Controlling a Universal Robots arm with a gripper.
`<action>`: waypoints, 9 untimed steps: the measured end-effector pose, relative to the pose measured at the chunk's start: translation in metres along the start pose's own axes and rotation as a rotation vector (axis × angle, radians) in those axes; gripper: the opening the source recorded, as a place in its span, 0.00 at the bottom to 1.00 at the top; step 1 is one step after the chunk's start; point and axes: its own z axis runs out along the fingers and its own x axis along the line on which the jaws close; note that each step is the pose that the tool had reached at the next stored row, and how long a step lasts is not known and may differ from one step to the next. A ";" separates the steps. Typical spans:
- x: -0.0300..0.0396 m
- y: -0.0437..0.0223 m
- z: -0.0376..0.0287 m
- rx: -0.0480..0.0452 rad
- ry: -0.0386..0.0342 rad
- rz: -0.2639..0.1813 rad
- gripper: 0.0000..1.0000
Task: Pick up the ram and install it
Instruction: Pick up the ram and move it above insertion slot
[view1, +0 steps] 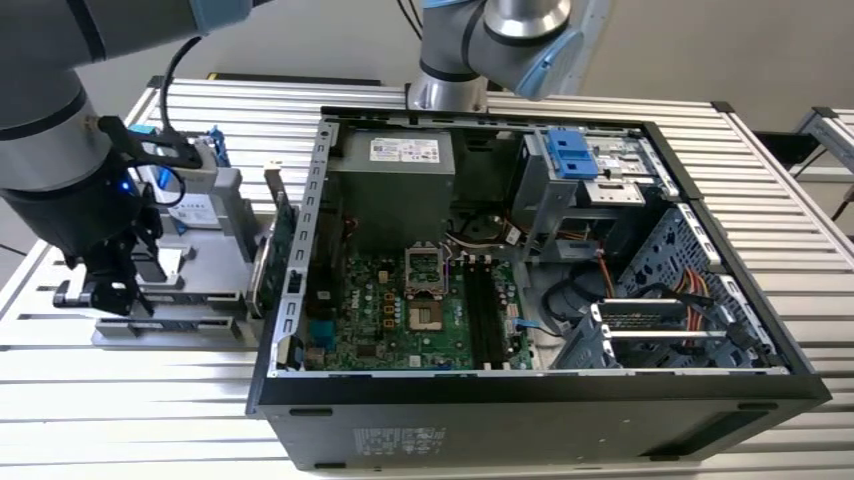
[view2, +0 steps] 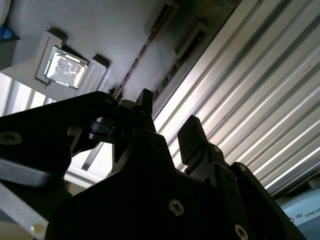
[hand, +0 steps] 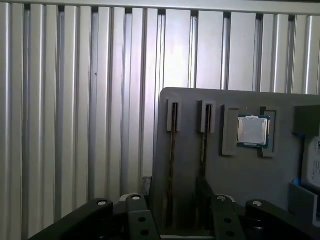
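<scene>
My gripper hangs over the grey parts holder that lies at the exterior view's left, beside the open computer case. In the first wrist view its fingers stand apart, open and empty, above two narrow slots of the holder. A thin dark edge that looks like the ram stands in one slot, and a similar strip stands in the other. The second wrist view shows my gripper just over the same slots. Black memory sockets sit on the motherboard inside the case.
The holder also carries a square processor chip, a silver hard drive with blue rails and an upright green expansion card. A second arm's base stands behind the case. A ribbed metal table lies under everything.
</scene>
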 end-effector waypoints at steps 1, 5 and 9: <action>0.0000 0.0000 0.0010 0.0000 0.0000 0.000 1.00; -0.0003 -0.0002 0.0059 -0.0001 0.0000 0.000 1.00; -0.0006 -0.0004 0.0115 -0.0001 0.0000 0.000 1.00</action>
